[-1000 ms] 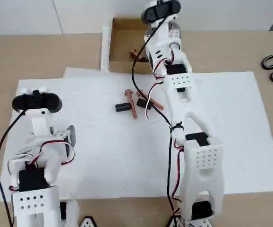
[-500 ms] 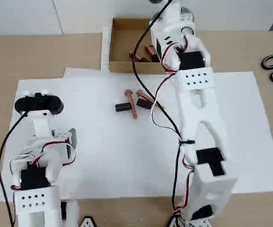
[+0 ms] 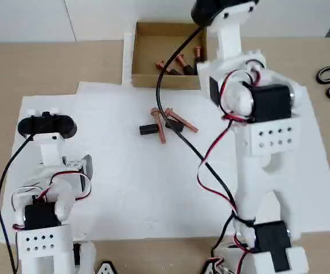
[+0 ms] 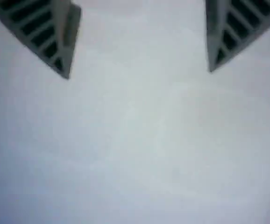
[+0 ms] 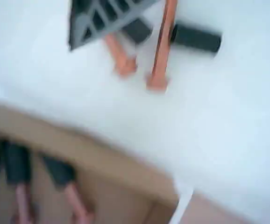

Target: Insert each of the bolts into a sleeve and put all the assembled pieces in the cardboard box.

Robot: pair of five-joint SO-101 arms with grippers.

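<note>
Left gripper (image 4: 137, 70) parked over near sheet (image 4: 135, 154), jaws apart, empty. Mid-sheet: two bolts (image 3: 160, 124), two sleeves (image 3: 148, 129) lay unassembled. Right gripper (image 5: 102, 21) nearby, grip state indeterminable. Cardboard box (image 3: 129, 54) held assembled pieces (image 3: 179, 64). Judged: drop-off done; next move needs bolt grasped. Versus earlier frame, right arm (image 3: 262, 114) had retracted from box.

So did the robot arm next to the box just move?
Yes. The right arm has swung to the right, away from the cardboard box, and it no longer covers the assembled pieces inside.
</note>
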